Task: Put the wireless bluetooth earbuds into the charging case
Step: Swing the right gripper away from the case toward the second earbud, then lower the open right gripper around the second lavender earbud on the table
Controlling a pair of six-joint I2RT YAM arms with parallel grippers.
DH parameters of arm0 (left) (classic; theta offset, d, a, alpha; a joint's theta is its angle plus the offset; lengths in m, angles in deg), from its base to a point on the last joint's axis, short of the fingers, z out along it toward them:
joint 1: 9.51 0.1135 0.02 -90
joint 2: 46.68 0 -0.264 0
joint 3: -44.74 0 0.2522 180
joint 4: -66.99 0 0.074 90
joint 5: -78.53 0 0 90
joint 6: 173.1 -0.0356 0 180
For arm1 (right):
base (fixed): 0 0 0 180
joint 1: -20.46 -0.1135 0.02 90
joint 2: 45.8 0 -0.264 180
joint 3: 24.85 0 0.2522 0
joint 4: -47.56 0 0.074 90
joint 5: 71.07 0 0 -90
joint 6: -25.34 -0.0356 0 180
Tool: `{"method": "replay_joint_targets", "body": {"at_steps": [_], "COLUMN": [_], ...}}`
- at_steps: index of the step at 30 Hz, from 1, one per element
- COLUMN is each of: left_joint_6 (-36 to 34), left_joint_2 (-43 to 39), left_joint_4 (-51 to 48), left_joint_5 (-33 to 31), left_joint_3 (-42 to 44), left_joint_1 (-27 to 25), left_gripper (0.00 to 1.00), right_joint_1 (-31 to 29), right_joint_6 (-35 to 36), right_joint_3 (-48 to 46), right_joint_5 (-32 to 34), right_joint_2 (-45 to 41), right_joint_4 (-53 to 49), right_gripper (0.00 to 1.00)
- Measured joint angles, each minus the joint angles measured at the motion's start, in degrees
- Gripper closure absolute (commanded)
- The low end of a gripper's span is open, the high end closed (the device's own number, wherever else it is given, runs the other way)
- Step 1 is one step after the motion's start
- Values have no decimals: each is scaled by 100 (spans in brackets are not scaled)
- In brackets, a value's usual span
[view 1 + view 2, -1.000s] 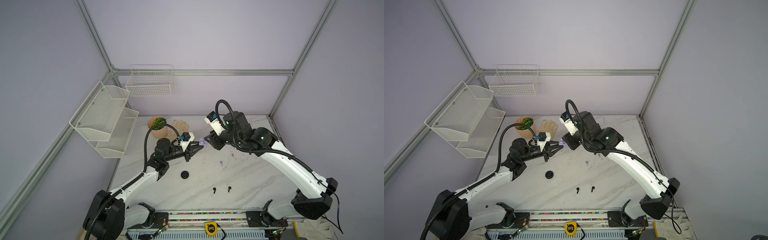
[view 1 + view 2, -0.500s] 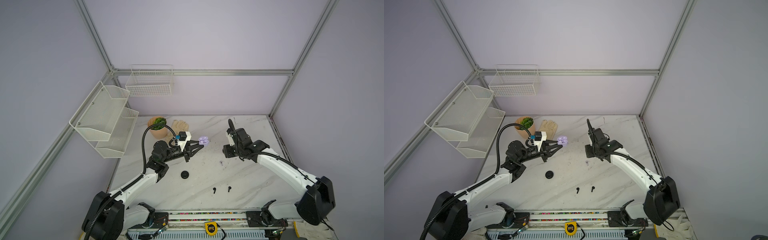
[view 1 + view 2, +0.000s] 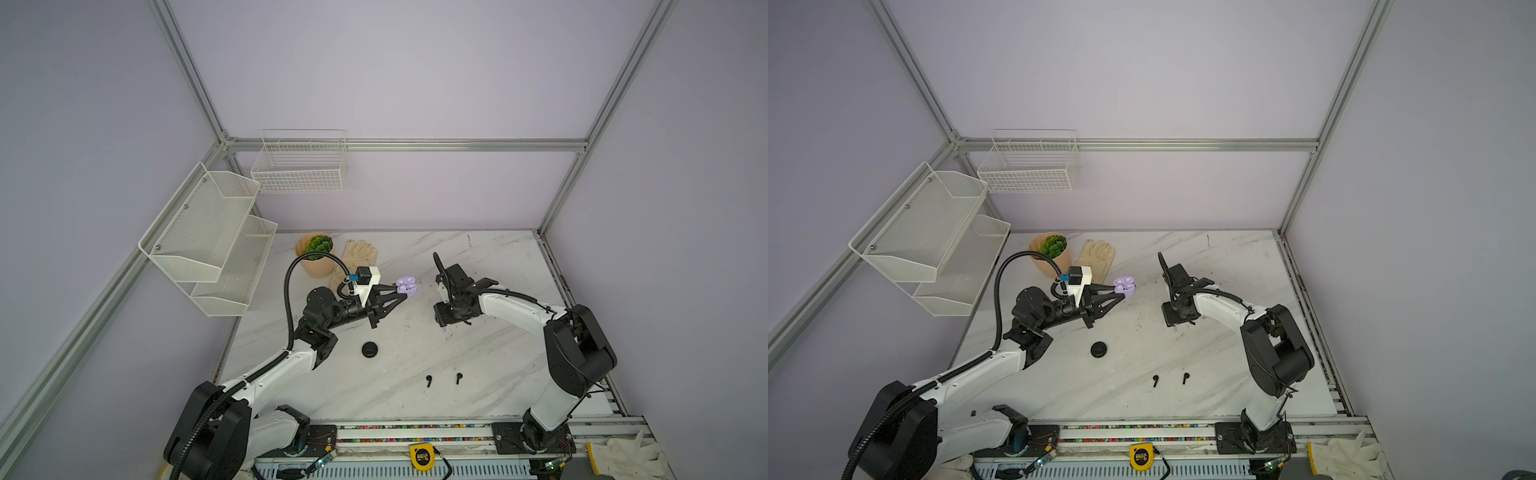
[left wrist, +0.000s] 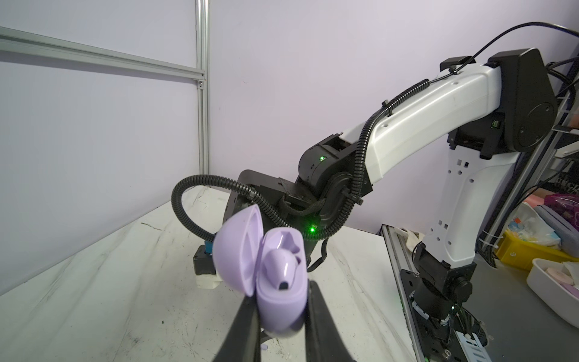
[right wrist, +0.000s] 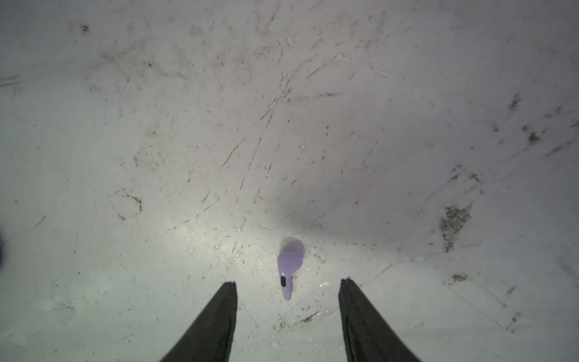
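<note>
**Fig.** Earbud insertion, bimanual rig; described near → far.

Lower ctr of both top views: two black earbuds (image 3: 428,380) lie side by side on the table (image 3: 498,266), loose and clear of both arms. Up-left of them sits the black case (image 3: 369,350), lid down, so prob. the later pair.

Mid-frame: the lilac charging case (image 4: 282,310) is held off the table w/ lid (image 4: 238,250) swung open. Its mouth is turned upward, prob. to present the sockets. One lilac bud (image 4: 280,263) is seated; the 2nd socket looks empty. Its mate, the loose lilac earbud (image 5: 289,263), lies flat on the table at lower ctr of the right wrist view.

Upper left of the table: plant pot (image 3: 314,259) and glove (image 3: 357,257), not task items.

Pincers: the left gripper (image 3: 400,292) is clamped on the case body. The right gripper (image 5: 288,282) points down w/ jaws apart approx. halfway and holds nothing. The bud's stem reaches between the tips, touching neither.
</note>
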Motion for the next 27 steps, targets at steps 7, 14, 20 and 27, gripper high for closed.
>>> {"method": "replay_joint_targets", "body": {"at_steps": [7,14,20,27], "left_joint_6": [37,39,37,37], "left_joint_2": [28,66,85,85], "left_joint_4": [37,39,37,37], "left_joint_5": [15,15,15,15], "left_joint_3": [0,0,0,0], "left_joint_1": [0,0,0,0], "left_gripper": [100,100,100,100], "right_joint_1": [0,0,0,0], "right_joint_6": [120,205,251,247], "right_joint_3": [-52,-55,-55,-118], "right_joint_5": [-2,9,-2,-26], "right_joint_2": [280,404,490,487], "right_joint_4": [221,297,341,352], "right_gripper": [50,53,58,60]}}
